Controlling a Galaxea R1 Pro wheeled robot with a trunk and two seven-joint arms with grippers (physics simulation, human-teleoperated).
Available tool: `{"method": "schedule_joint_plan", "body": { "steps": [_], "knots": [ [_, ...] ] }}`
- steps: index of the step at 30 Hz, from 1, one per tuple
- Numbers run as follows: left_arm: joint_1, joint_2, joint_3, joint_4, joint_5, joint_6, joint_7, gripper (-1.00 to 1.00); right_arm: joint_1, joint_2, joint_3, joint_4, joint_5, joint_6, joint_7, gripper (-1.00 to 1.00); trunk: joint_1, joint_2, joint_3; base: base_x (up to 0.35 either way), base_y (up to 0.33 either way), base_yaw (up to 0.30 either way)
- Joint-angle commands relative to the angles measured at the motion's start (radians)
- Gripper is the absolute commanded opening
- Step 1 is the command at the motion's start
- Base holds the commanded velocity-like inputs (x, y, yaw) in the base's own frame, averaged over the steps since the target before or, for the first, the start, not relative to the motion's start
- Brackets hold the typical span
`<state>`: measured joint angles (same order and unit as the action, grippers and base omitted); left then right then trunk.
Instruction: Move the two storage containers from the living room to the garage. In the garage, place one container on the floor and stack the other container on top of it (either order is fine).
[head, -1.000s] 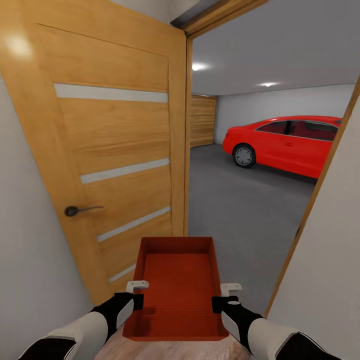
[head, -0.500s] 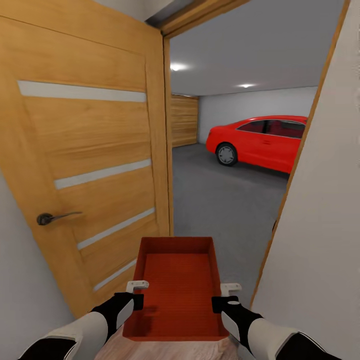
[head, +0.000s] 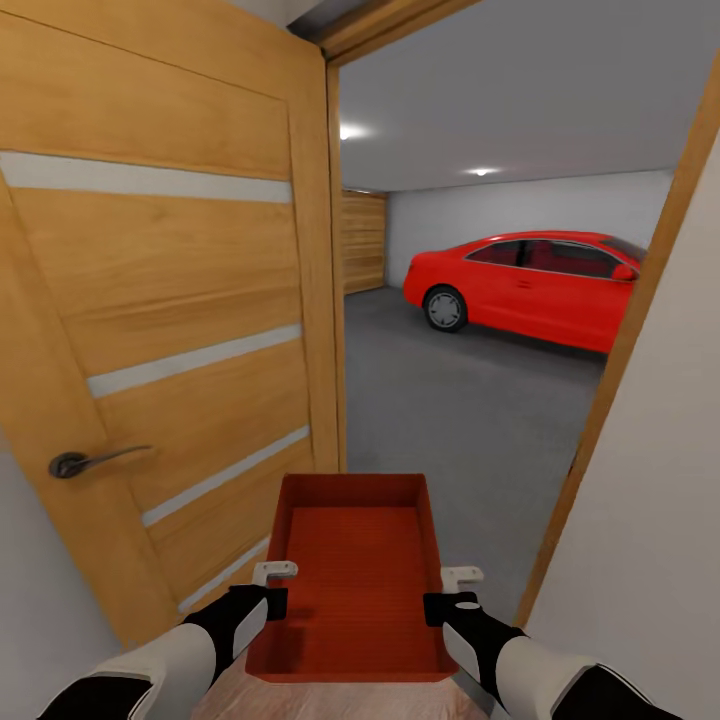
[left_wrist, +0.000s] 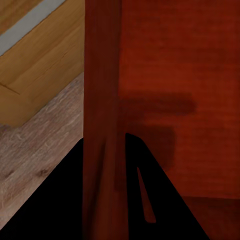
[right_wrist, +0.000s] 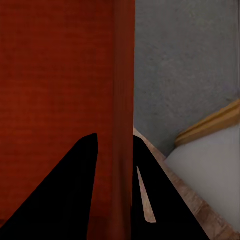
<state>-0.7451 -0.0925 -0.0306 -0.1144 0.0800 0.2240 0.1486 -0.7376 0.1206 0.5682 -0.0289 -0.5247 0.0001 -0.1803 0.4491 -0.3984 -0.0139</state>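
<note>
Garage (head: 480, 400) doorway, end effectors (head: 272, 588) (head: 458, 590) clamping container (head: 352, 580)

Storage container (head: 352, 580) orange-red, base finely ribbed. Door (head: 170, 330) honey wood grain, pale horizontal stripes, dark handle (head: 85, 461). Garage floor (head: 470, 400) mottled dark grey. Car (head: 535, 285) red. Gripper fingers (left_wrist: 65, 200) looked black, perhaps shadowed.

The head view looks forward and down from above both arms, through an open doorway into the garage (head: 480, 400). Each wrist view sits very close along its gripper's fingers, facing a side wall of the storage container (head: 352, 575). All three share that container; the left wrist view also catches the wooden door (left_wrist: 35, 60), the right the grey floor (right_wrist: 185, 65).
</note>
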Motion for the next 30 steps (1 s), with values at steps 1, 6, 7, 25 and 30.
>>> {"method": "schedule_joint_plan", "body": {
  "steps": [1, 6, 7, 25, 30],
  "knots": [
    [0.0, 0.0, 0.008, -0.006, -0.006, -0.002, 0.006, -1.0, 0.0, 0.004, 0.018, 0.002, -0.023, 0.001, 0.002, -1.0, 0.001, -0.002, -0.001, 0.212, 0.18, -0.227],
    [0.0, 0.0, 0.008, -0.006, -0.006, -0.002, 0.007, -1.0, 0.0, 0.004, 0.018, 0.002, -0.023, 0.001, 0.002, -1.0, 0.001, -0.002, -0.001, 0.204, 0.165, -0.238],
    [0.0, 0.0, 0.008, -0.006, -0.006, -0.002, 0.007, -1.0, 0.0, 0.004, 0.017, 0.002, -0.023, 0.001, 0.002, -1.0, 0.001, -0.002, -0.001, 0.197, 0.152, -0.242],
    [0.0, -0.001, 0.008, -0.007, -0.006, -0.002, 0.006, -1.0, 0.0, 0.004, 0.018, 0.002, -0.023, 0.001, 0.002, -1.0, 0.001, -0.002, -0.001, 0.12, 0.081, -0.243],
    [0.0, -0.001, 0.008, -0.007, -0.007, -0.002, 0.006, -1.0, 0.0, 0.004, 0.018, 0.002, -0.023, 0.001, 0.002, -1.0, 0.001, -0.002, -0.001, 0.001, 0.0, -0.243]
  ]
}}
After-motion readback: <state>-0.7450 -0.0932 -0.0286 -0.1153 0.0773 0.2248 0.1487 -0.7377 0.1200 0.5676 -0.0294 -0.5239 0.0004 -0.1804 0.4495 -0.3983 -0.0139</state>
